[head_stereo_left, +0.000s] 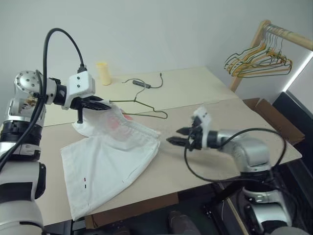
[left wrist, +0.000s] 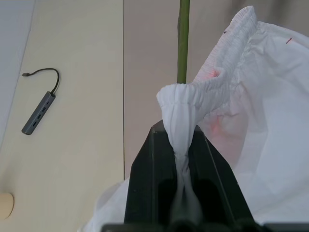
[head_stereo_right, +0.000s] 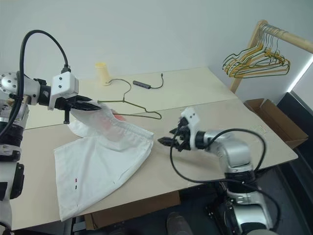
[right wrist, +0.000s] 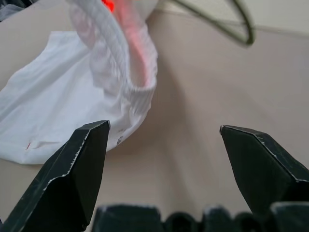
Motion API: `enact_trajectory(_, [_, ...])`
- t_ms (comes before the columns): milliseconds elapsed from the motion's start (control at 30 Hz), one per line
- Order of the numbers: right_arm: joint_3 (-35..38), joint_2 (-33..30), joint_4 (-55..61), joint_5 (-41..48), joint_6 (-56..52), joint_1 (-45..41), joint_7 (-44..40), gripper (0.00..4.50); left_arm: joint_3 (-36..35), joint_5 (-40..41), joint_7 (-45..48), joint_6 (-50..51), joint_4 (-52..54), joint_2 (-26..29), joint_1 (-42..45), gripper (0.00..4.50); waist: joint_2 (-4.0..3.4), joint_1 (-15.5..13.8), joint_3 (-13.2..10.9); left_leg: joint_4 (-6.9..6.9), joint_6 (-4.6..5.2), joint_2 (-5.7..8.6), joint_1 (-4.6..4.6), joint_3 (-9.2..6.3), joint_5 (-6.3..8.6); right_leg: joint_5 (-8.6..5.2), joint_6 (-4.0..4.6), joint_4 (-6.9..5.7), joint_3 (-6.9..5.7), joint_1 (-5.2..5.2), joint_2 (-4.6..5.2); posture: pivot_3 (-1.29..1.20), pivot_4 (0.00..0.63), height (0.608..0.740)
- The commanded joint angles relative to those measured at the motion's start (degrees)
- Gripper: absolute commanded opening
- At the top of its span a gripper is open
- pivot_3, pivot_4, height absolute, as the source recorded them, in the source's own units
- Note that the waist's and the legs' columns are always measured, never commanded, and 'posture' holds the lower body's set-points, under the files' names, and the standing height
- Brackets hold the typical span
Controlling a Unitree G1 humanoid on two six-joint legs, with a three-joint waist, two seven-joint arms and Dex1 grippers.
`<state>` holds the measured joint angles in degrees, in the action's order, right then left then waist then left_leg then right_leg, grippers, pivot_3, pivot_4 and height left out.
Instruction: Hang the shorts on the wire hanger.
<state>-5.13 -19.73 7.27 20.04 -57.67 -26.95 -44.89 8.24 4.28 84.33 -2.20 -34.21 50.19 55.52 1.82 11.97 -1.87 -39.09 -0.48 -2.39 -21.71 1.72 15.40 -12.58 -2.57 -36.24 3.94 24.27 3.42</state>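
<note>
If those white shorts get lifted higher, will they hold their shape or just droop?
Probably droop: the shorts bunch where the left hand pinches the waistband, and the rest lies slack on the table. They look thin, so likely light.

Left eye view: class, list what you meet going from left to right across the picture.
Left gripper pinching the shorts → wire hanger → right gripper, open → bunch of hangers on the rack.
</note>
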Motion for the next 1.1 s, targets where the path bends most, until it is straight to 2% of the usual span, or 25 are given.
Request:
enact_trajectory(33, [1.0,3.3,-0.4,1.9,-1.7,-1.7,3.8,4.25,-2.2,1.0,-0.9,0.9,2.5,0.7,0.0,0.00,0.00,0.1,0.0,-0.01,0.00,0.00,-0.04,-0.01,0.00,0.00,0.00,0.00,0.00,0.02,0.00,-0.15,0.000,0.740])
enact_trajectory(200, [3.5,7.8,-3.4,4.6,-2.4,-3.8,7.0,4.25,-2.5,1.2,-1.7,1.8,3.6,0.5,-1.0,0.00,0.00,0.1,0.0,-0.02,0.00,0.00,-0.03,-0.05,0.00,0.01,0.00,-0.01,-0.02,0.01,0.00,-0.15,0.000,0.740])
enact_trajectory(300, [2.6,8.7,-4.9,4.9,-3.3,-5.3,7.9,3.70,-2.7,1.3,-2.0,2.3,4.2,0.3,-1.2,0.00,0.00,0.1,0.0,-0.03,0.00,0.00,-0.02,-0.08,0.00,0.01,0.00,-0.03,-0.03,0.00,0.00,-0.15,0.000,0.740])
enact_trajectory(633, [0.0,8.2,-7.2,4.1,-2.8,-4.7,9.5,0.20,-3.3,1.6,-2.4,2.5,4.0,0.7,-1.2,0.00,0.01,0.1,0.0,-0.03,0.00,0.01,-0.08,-0.14,0.00,0.01,-0.01,-0.01,-0.03,0.01,0.00,-0.15,0.000,0.740])
enact_trajectory(667, [0.0,8.1,-7.3,3.9,-2.4,-4.6,9.7,0.04,-3.3,1.6,-2.4,2.4,4.0,0.7,-1.2,0.00,0.01,0.1,0.0,-0.03,0.00,0.01,-0.08,-0.14,0.00,0.01,-0.01,-0.01,-0.03,0.01,0.00,-0.15,0.000,0.740])
enact_trajectory(800, [-2.5,4.5,-6.9,0.1,2.9,-4.5,10.1,0.04,-4.9,5.4,2.4,2.8,5.2,1.7,-2.1,0.00,0.01,0.1,0.0,-0.02,0.00,0.01,-0.09,-0.13,0.00,0.01,-0.01,0.01,-0.03,0.02,0.00,-0.15,0.000,0.740])
enact_trajectory(933, [-1.8,1.4,-8.2,-0.7,6.1,-5.1,9.3,0.04,-5.3,9.1,7.5,3.6,7.5,3.8,-3.9,0.00,0.01,0.3,0.0,-0.02,0.00,0.00,-0.12,-0.13,0.00,0.01,-0.01,0.04,-0.04,0.03,0.00,-0.15,0.000,0.740])
enact_trajectory(1100, [-1.6,-4.3,-9.3,-1.9,11.4,-6.1,6.1,0.04,-5.1,8.8,7.5,4.2,8.2,4.7,-4.7,0.00,0.01,0.1,0.0,-0.05,0.00,0.01,-0.07,-0.13,0.00,0.00,-0.02,0.03,-0.04,-0.03,0.00,-0.15,0.000,0.740])
